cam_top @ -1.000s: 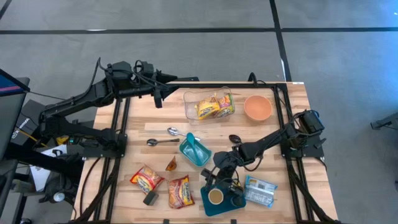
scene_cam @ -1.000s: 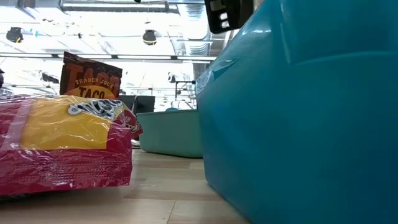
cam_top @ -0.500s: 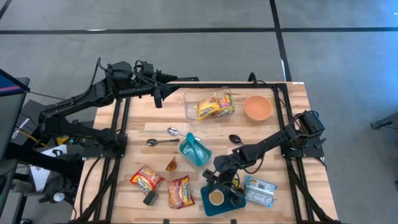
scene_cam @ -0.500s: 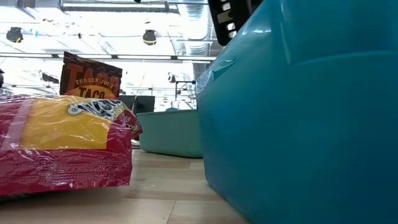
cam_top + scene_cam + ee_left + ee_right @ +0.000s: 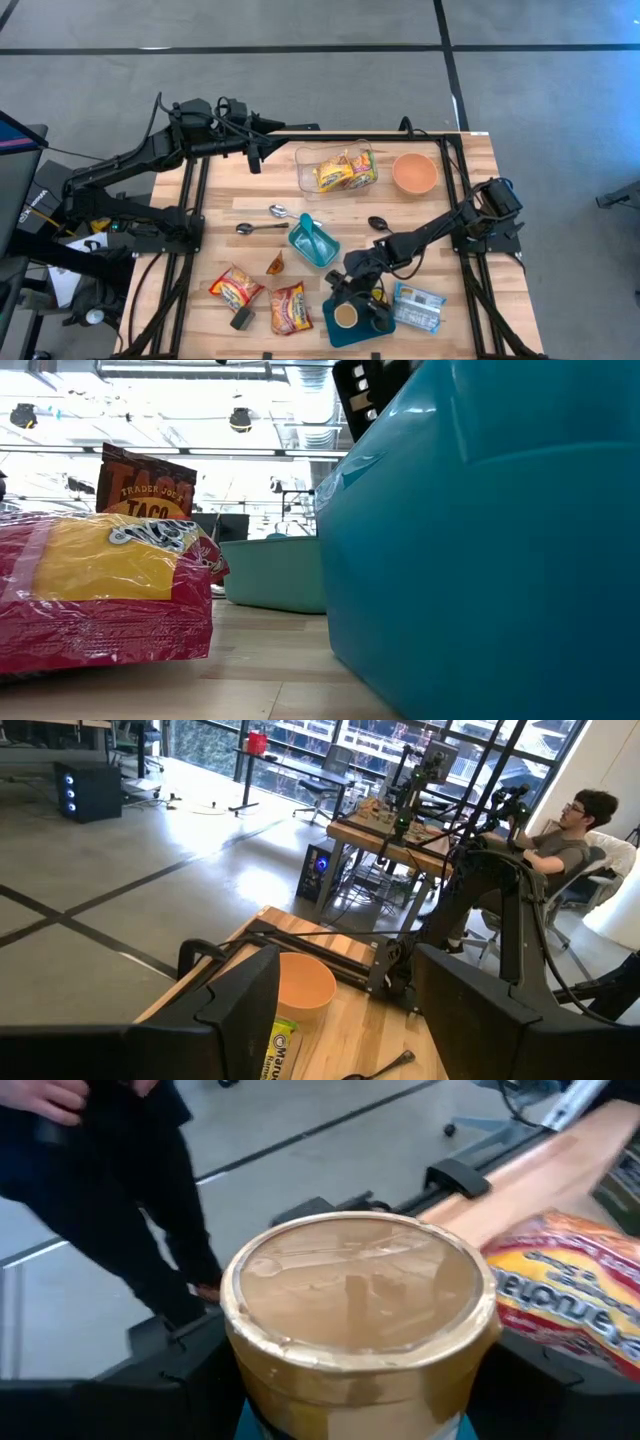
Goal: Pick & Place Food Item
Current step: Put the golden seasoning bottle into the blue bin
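Note:
A round cup with a gold foil lid (image 5: pixel 355 1295) stands over the teal square plate (image 5: pixel 331 332) near the table's front edge, also seen in the high view as the cup (image 5: pixel 346 316). My right gripper (image 5: pixel 356 312) reaches down at a slant and has one dark finger on each side of the cup. My left gripper (image 5: pixel 255 158) hangs level above the far left of the table, open, with nothing between its fingers (image 5: pixel 240 1010). My right gripper has the cup's round wall between its two fingers, one finger (image 5: pixel 195 1370) on each side below the gold rim (image 5: pixel 240 1342). It comes slanting down from the table's far right. The cup stays upright over the teal plate; whether its bottom rests there is hidden.
Two red noodle packs (image 5: pixel 236 288) (image 5: pixel 291 307), a taco packet (image 5: pixel 276 264), a teal dish (image 5: pixel 313 242), spoons (image 5: pixel 260 228), a blue packet (image 5: pixel 418 306), a clear tub of packs (image 5: pixel 335 170) and an orange bowl (image 5: pixel 414 172). People show beyond the table.
My right gripper has turned and tipped a little about the cup without leaving its place; its dark body at the top of the low view now stands more tilted. The cup and the plate have stayed where they were.

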Motion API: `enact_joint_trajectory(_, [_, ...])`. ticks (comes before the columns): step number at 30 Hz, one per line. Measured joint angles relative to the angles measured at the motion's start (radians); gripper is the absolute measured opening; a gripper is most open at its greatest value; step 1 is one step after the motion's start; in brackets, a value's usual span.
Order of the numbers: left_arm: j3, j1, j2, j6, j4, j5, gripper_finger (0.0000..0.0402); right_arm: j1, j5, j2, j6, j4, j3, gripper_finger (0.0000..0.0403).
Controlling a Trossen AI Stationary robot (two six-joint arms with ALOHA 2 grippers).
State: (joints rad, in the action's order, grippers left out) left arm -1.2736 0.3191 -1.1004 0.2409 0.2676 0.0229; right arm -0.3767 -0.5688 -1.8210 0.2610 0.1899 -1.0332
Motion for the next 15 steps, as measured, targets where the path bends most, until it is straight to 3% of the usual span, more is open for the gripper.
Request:
enact_joint_trajectory(4, [0.0,0.0,0.0,0.0,0.0,0.0,0.0223,-0.01,0.062,0.0,-0.004,-0.007,0.0,0.0291])
enact_joint_trajectory(15, [0.0,0.0,0.0,0.0,0.0,0.0,0.0226,-0.022,0.107,0.0,-0.075,-0.007,0.0,0.0291])
